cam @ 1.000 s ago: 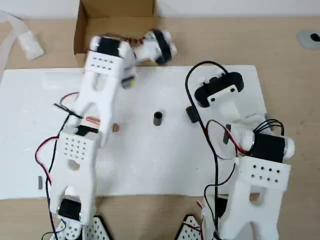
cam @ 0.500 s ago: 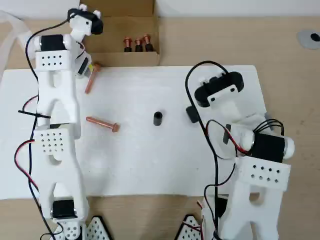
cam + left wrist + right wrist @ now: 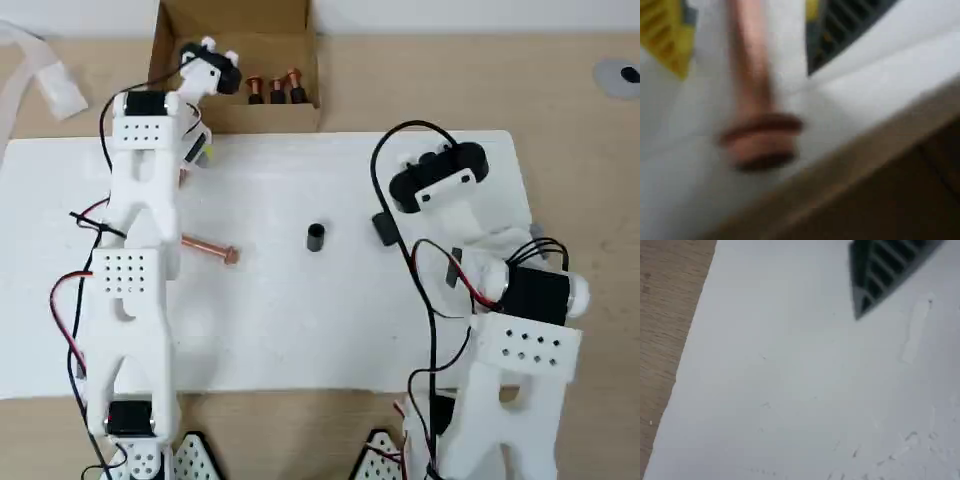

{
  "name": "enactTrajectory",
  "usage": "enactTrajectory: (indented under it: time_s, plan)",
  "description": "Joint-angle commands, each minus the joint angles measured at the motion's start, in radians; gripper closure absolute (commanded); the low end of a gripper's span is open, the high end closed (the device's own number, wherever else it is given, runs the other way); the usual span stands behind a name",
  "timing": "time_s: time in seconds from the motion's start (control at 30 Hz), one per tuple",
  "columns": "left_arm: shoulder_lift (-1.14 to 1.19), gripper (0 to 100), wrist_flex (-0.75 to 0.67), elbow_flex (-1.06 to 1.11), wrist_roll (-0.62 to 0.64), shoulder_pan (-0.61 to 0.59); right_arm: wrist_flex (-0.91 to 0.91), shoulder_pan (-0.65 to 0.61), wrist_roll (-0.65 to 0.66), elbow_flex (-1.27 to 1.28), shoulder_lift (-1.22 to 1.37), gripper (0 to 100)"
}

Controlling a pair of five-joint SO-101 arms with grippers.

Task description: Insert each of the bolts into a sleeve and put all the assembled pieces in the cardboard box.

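Left gripper (image 3: 747, 70) is straddling a bolt (image 3: 752, 90) — jaws standing open, gripping nothing.
The bolt is lying by the far edge of the white sheet (image 3: 300, 330), near its left corner, just before the cardboard box (image 3: 235, 118). It's looking stiff, smooth and ready to roll — pinching across mid-shank seems safest.

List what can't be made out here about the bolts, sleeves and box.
Bolt: left wrist view, blurred, detail lost.
Sleeve: high view, too small to judge how deep its hole goes.
Assembled pieces in the cardboard box: high view, too small to judge how deep the bolts sit.
Box's far end: cut off by the high view's top edge.
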Motion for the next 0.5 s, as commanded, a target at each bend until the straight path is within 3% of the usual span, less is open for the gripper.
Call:
enactTrajectory:
  time_s: [0.0,0.2,0.3,0.47]
  plan:
    - [0.054,84,-0.034,-0.031,-0.038,0.012,-0.017,0.018,-0.008,0.001,-0.016,59.8]
    - [0.119,86,-0.028,-0.072,-0.035,-0.009,-0.018,0.018,-0.008,0.001,-0.016,59.8]
    - [0.12,100,0.003,-0.1,-0.034,-0.011,-0.018,0.015,-0.011,0.001,-0.016,59.8]
    - [0.116,99,0.155,-0.259,-0.023,-0.005,-0.018,0.013,-0.011,-0.002,-0.016,59.8]
